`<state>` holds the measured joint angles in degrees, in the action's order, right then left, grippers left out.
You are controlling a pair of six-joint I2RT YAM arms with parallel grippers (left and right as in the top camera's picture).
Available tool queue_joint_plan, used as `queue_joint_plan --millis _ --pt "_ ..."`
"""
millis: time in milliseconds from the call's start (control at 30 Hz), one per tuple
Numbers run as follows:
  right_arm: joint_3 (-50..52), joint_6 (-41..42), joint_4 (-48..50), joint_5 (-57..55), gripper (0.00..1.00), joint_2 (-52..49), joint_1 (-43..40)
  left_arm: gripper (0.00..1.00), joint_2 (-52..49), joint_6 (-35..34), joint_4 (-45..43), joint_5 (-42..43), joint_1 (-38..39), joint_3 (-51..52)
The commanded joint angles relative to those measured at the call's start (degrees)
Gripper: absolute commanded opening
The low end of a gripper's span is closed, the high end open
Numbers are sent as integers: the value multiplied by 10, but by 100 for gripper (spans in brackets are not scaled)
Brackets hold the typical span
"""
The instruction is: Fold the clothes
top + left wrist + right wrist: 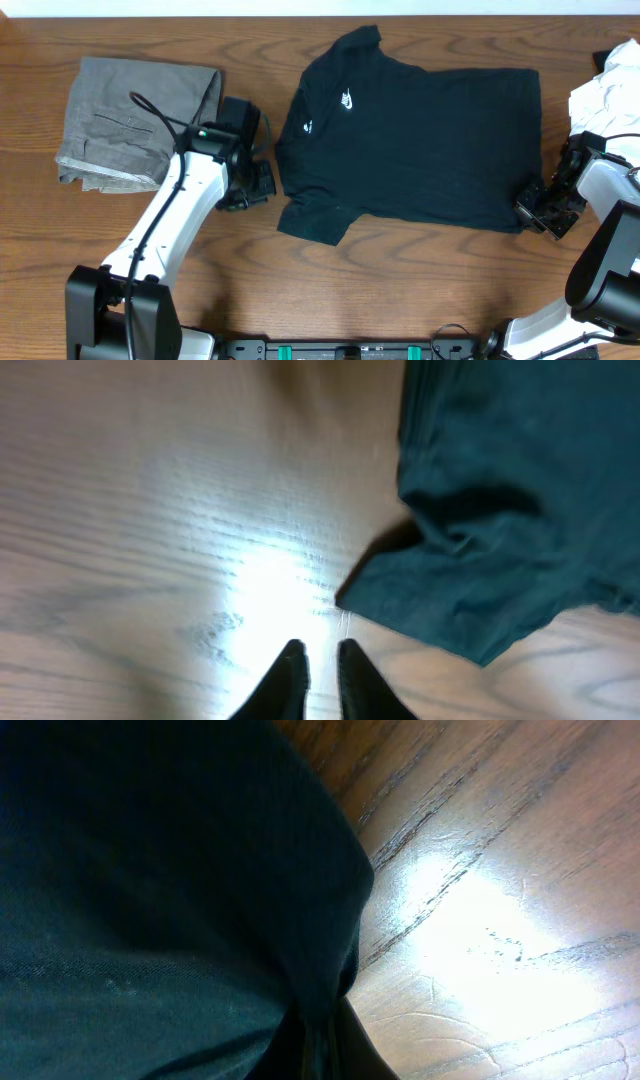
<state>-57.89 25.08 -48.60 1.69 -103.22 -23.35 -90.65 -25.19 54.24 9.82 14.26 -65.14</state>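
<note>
Limp, light black T-shirt: right claw pinches its hem corner; left claw, nearly closed and empty, should take the sleeve ahead.

surface: brown wood-grain table | light: bright glare patches on the wood in wrist views

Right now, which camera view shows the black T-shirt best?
Overhead: the whole black T-shirt lies spread on the table, white logo visible. Left wrist shows only one sleeve against the wood; right wrist shows just a large close-up swath of it, bunched at the right gripper.
</note>
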Motion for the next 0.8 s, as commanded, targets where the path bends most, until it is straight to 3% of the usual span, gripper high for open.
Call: queue_joint_plan --millis 0,267,433,767 --pt "21 -3 7 -25 2 -15 -3 22 -1 -4 -14 32 -1 50" --pt "21 -3 8 -25 3 -15 -2 30 -1 89 -160 92 -1 136" --pt "21 -3 7 -25 4 -15 -2 39 -2 119 -175 90 -1 146" --pt "21 -3 7 -25 5 -15 -2 39 -4 129 -194 105 0 161"
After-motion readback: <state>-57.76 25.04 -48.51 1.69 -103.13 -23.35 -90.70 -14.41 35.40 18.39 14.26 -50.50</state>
